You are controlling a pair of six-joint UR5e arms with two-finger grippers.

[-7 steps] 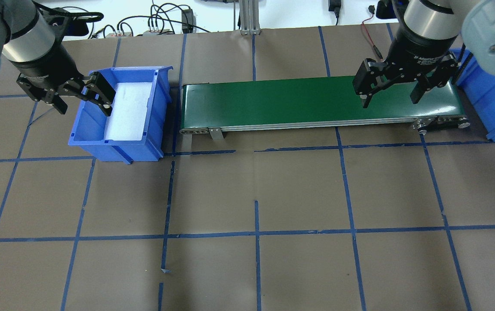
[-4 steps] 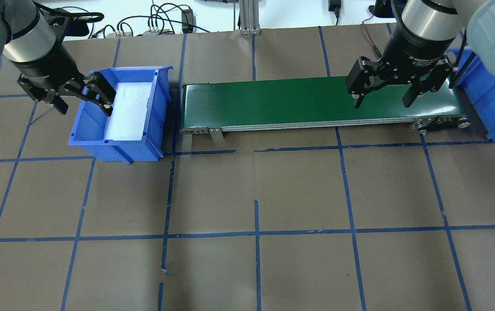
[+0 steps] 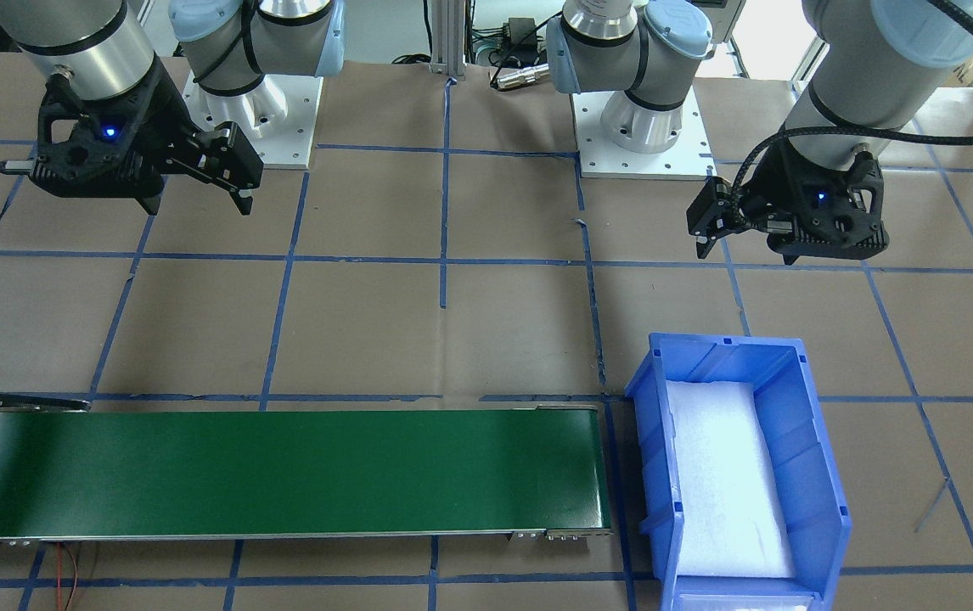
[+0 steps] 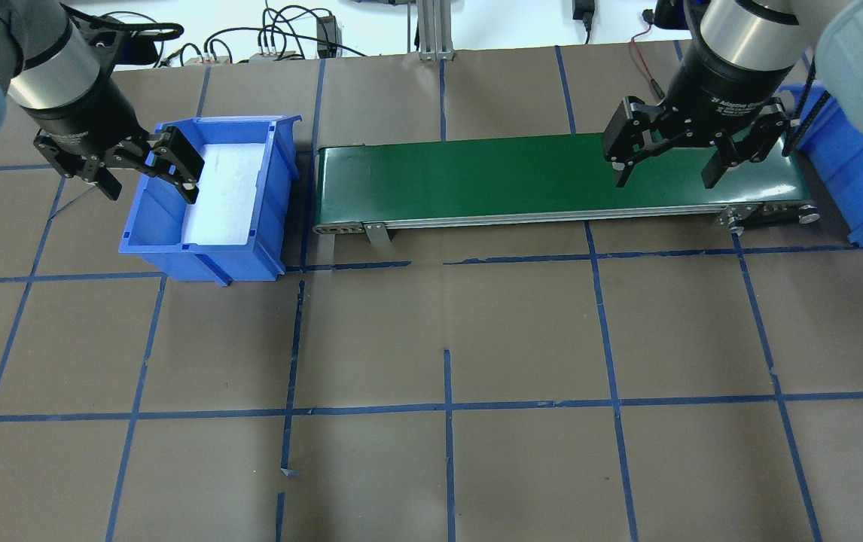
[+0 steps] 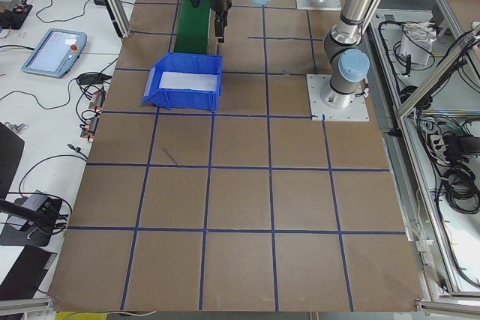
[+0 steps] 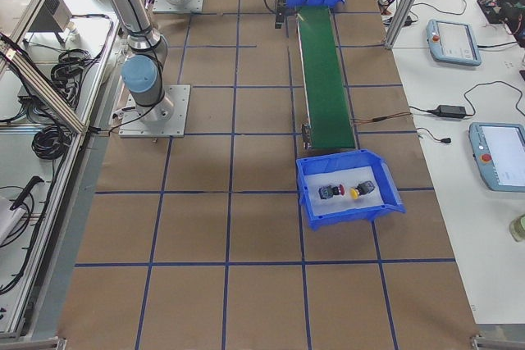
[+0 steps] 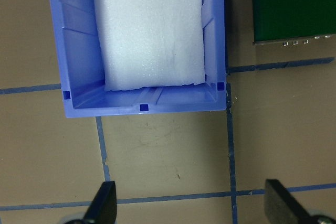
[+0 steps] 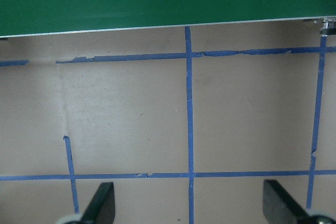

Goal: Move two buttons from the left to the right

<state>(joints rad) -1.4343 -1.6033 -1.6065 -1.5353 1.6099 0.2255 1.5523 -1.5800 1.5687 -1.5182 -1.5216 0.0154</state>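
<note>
Within foam-lined blue plastic bin [image 6: 344, 217]: red mushroom-cap button [image 6: 331, 193], yellow button [image 6: 355, 193].

Bright, even overhead light here; shadows soft, a pale sheen on the green belt [image 3: 274, 471], wrist views slightly soft.

opposed high views, distant end views, close downward wrist views; green belt [image 4: 477, 177] common to all
</note>
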